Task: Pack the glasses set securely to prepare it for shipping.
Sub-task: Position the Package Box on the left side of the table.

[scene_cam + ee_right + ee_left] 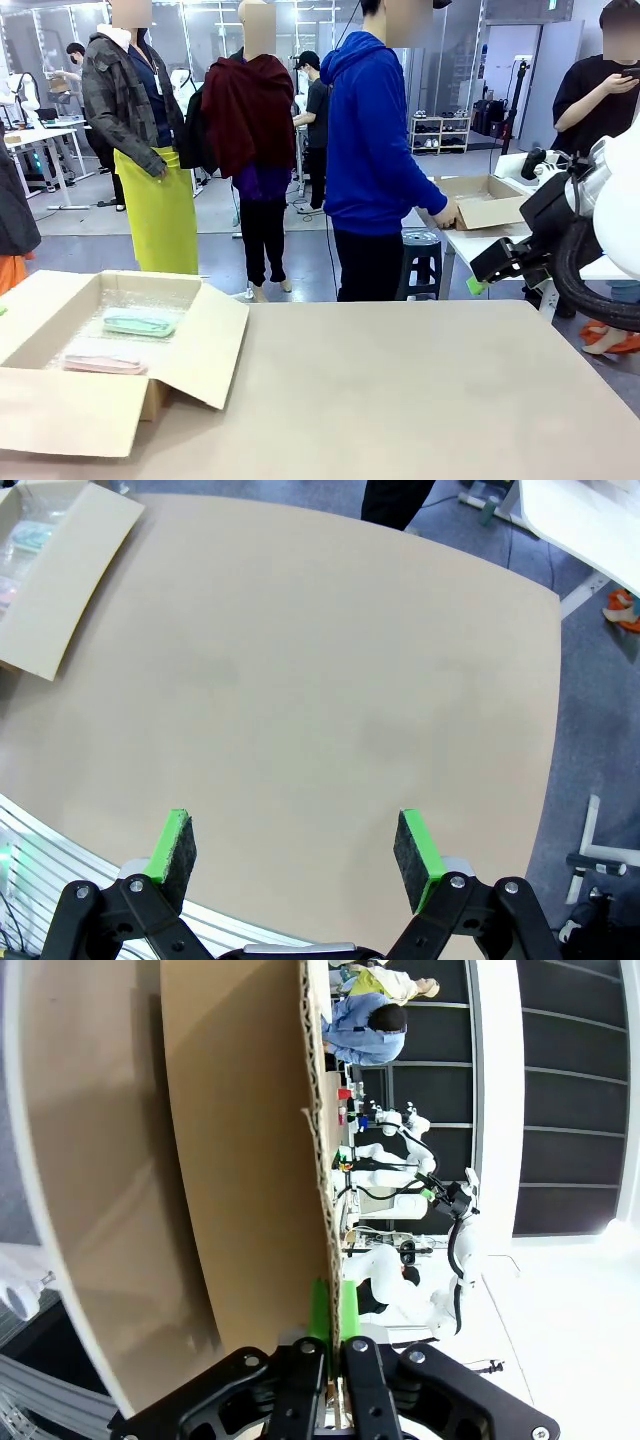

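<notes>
Your left gripper [330, 1335] is clamped tight on the edge of a cardboard flap [250, 1140], green pads pinching it from both sides. Your right gripper [295, 845] hangs above the bare table [320, 680] with its jaws spread wide, holding nothing. The open box [60, 400] sits at the table's left end. Inside it, on bubble wrap, the mint green case [140, 323] lies beyond the pink case [105, 364], close together.

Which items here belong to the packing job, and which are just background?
Job:
- mint green case, inside the box
- pale pink case, inside the box
- cardboard box, open
- left gripper, shut on a box flap

Background:
- second cardboard box on a far table
</notes>
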{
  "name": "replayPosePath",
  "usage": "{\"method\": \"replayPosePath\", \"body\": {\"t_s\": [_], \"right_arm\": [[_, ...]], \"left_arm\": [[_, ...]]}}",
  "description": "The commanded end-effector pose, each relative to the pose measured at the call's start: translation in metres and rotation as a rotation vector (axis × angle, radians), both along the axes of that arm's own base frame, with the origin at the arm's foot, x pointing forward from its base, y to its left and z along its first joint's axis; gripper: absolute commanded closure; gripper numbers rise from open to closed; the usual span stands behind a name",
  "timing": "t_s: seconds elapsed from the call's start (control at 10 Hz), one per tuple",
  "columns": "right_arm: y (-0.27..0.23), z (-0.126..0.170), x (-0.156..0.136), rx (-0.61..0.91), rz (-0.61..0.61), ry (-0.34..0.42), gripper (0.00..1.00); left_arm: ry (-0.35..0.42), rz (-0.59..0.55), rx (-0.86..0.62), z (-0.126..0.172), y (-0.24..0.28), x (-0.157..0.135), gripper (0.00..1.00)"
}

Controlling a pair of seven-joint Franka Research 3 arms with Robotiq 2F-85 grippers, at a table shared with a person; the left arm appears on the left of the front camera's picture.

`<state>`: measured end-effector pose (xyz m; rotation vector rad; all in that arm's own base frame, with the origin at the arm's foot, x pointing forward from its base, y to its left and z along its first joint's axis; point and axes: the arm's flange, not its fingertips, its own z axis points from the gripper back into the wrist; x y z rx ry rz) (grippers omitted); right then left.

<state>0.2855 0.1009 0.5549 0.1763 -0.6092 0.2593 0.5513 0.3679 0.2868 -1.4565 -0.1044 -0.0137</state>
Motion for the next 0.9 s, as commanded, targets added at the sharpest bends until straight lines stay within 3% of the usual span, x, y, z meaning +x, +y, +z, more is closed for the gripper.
{"method": "replayPosePath", "body": {"t_s": [0.0,0.2,0.8], "right_arm": [[0.0,0.0,0.002,-0.004,0.005,-0.013,0.0],[0.0,0.0,0.002,-0.004,0.005,-0.013,0.0],[0.0,0.0,0.002,-0.004,0.005,-0.013,0.0]], "left_arm": [[0.016,-0.016,-0.015,0.006,0.025,0.017,0.97],[0.007,0.007,0.008,0.003,0.012,0.003,0.97],[0.007,0.007,0.008,0.003,0.012,0.003,0.97]]}}
